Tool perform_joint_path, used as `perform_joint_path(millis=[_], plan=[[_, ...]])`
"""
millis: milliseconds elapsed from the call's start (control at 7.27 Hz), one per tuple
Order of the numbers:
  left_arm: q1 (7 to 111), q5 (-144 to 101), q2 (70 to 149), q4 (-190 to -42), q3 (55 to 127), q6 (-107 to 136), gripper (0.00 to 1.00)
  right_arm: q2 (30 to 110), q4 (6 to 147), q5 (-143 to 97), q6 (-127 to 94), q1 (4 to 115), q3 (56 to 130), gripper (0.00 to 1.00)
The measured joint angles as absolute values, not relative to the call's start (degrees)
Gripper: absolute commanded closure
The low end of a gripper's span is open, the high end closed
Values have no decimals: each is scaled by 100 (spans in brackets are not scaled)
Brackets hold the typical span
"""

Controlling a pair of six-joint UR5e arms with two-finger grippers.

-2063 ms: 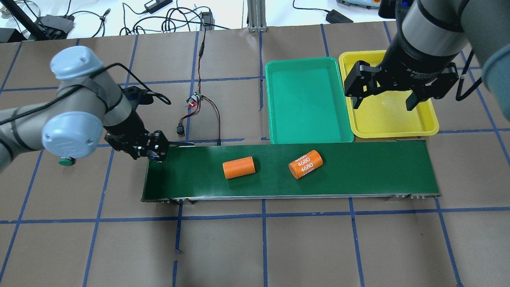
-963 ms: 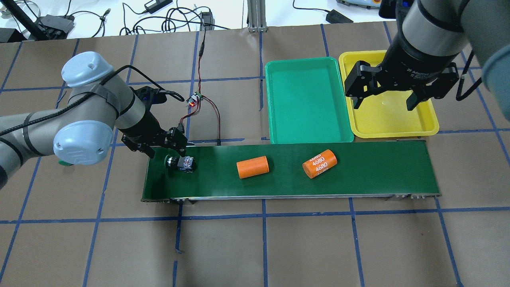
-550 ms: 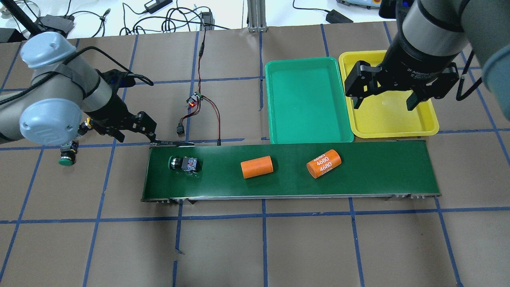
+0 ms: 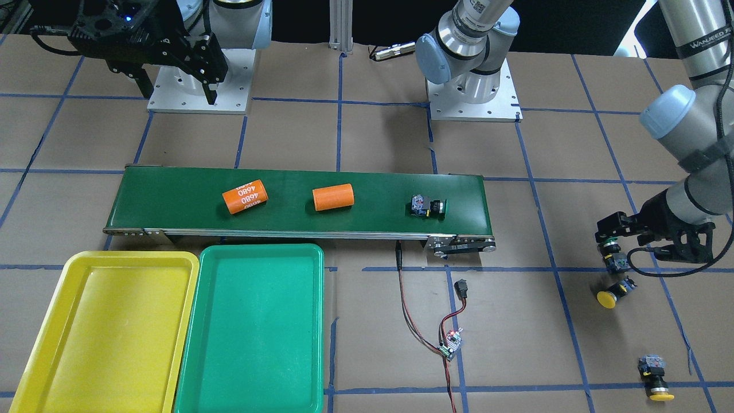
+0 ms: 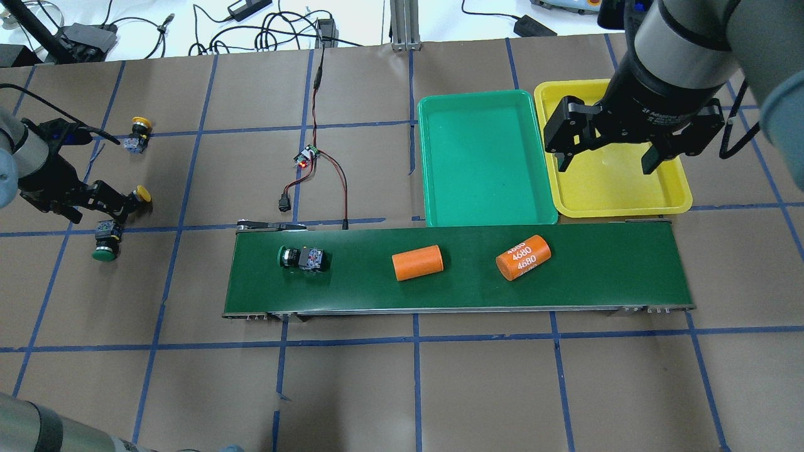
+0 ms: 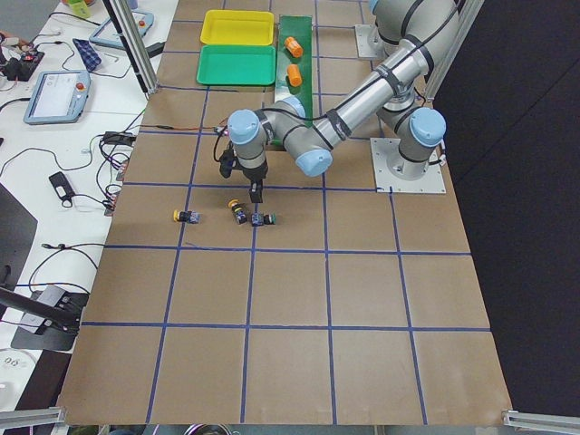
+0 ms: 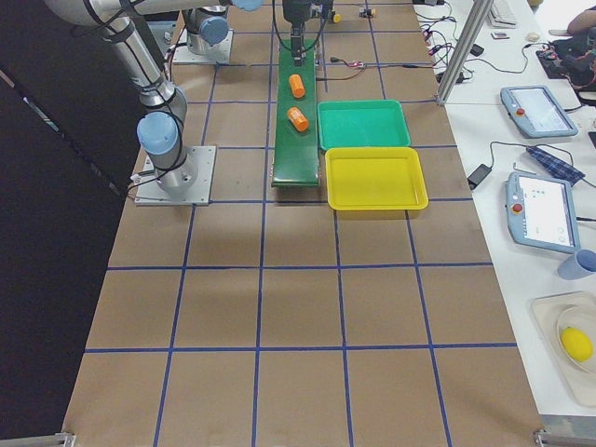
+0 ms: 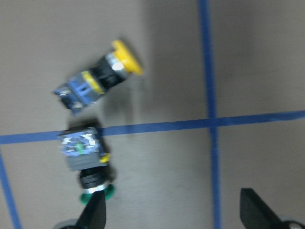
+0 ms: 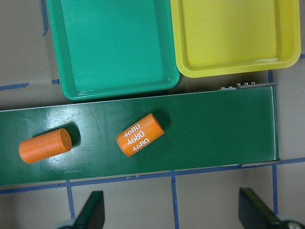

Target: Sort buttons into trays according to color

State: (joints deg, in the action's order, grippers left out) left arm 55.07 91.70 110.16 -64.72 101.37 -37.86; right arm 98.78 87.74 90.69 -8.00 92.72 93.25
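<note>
A green button (image 5: 302, 258) lies on its side on the left part of the conveyor belt (image 5: 597, 276), on the right in the front view (image 4: 428, 207). Off the belt's left end lie a green button (image 5: 105, 242) and two yellow buttons (image 5: 141, 194) (image 5: 137, 128). My left gripper (image 5: 94, 208) is open and empty, low over the green and nearer yellow buttons; its wrist view shows the green button (image 8: 87, 162) by one fingertip (image 8: 94, 214) and the yellow button (image 8: 101, 78) beyond. My right gripper (image 5: 605, 157) hangs open and empty high over the belt. The green tray (image 5: 483, 157) is empty.
Two orange cylinders (image 5: 418, 263) (image 5: 523, 257) lie on the belt, right of the button. A small circuit board with red and black wires (image 5: 307, 157) lies behind the belt's left end. The two trays sit side by side behind the belt's right half.
My left gripper let go of a green button on the belt's left end and swung left to the loose buttons. The button and both cylinders have drifted right. The right arm has not moved.
</note>
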Motion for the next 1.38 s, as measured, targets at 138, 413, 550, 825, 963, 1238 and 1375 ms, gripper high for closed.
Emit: perform_joint_path(millis=[138, 413, 550, 825, 963, 1238, 1375], plan=[[5329, 9184, 11173, -6416, 10150, -3892, 0, 9879, 8770, 9070, -798, 9272, 9326, 0], [5219, 9214, 11465, -6084, 10172, -3969, 2, 9879, 8768, 9070, -798, 9273, 9325, 0], [5206, 9201, 11610, -5891, 10173, -3965, 42, 9879, 8767, 9070, -799, 9273, 9325, 0], [5197, 9194, 11771, -5752, 10177, -4073, 100, 9879, 8770, 9070, -798, 9273, 9325, 0], [5201, 9213, 11739, -5753, 10185, -4182, 100, 9879, 8771, 9070, -794, 9273, 9325, 0], [5284, 9195, 11406, -6169, 10158, -4197, 100, 9879, 8772, 9070, -783, 9273, 9325, 0], [5503, 9170, 11053, -6790, 10080, -3962, 100, 9882, 8770, 9072, -776, 9271, 9323, 0]])
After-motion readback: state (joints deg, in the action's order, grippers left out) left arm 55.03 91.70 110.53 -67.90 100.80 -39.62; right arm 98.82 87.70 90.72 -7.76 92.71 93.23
